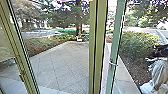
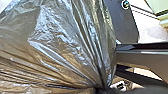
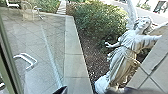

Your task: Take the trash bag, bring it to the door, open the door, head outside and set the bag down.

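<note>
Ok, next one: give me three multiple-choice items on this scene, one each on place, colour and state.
1. The statue is:
A) on a table
B) beside the bush
C) inside a box

2. The upright frame bars are:
A) green
B) red
C) blue

3. The trash bag is:
A) spread flat
B) folded square
C) bunched together

1 B: the right wrist view shows the two side by side.
2 A: green tones in the head view.
3 C: its creases converge in the left wrist view.
</note>
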You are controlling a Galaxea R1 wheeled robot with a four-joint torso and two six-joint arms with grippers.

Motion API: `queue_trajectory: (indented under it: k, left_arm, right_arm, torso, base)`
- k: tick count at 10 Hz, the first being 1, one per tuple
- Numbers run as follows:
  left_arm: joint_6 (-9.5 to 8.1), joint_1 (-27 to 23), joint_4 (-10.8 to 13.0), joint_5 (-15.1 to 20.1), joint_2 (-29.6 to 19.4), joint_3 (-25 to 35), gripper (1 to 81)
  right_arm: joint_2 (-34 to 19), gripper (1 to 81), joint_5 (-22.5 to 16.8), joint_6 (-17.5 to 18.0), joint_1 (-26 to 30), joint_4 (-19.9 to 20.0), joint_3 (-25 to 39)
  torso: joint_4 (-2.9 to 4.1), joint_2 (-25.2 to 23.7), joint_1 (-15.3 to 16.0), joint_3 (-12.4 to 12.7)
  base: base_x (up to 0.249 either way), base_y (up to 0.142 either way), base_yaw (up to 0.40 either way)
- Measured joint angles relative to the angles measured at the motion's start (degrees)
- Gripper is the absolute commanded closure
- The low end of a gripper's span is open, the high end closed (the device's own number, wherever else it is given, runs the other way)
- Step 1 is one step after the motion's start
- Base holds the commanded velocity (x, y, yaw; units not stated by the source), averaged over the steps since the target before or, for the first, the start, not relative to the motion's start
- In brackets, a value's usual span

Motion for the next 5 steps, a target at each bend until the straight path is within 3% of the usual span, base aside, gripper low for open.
queue_trajectory:
  k: [3,5]
  left_arm:
    - [0.00,0.00,0.00,0.02,-0.13,0.00,81.1]
    - [0.00,-0.02,-0.02,0.02,-0.11,0.00,81.1]
  right_arm:
    - [0.57,1.0,0.35,-0.06,-0.13,-3.56,-3.58]
    - [1.67,1.0,-0.37,-1.93,-0.11,-4.83,-5.00]
  torso:
    - [0.00,0.00,-0.02,0.00]
    - [0.00,0.00,-0.05,0.00]
  base:
    - [0.000,0.000,0.000]
    - [0.000,0.000,0.000]
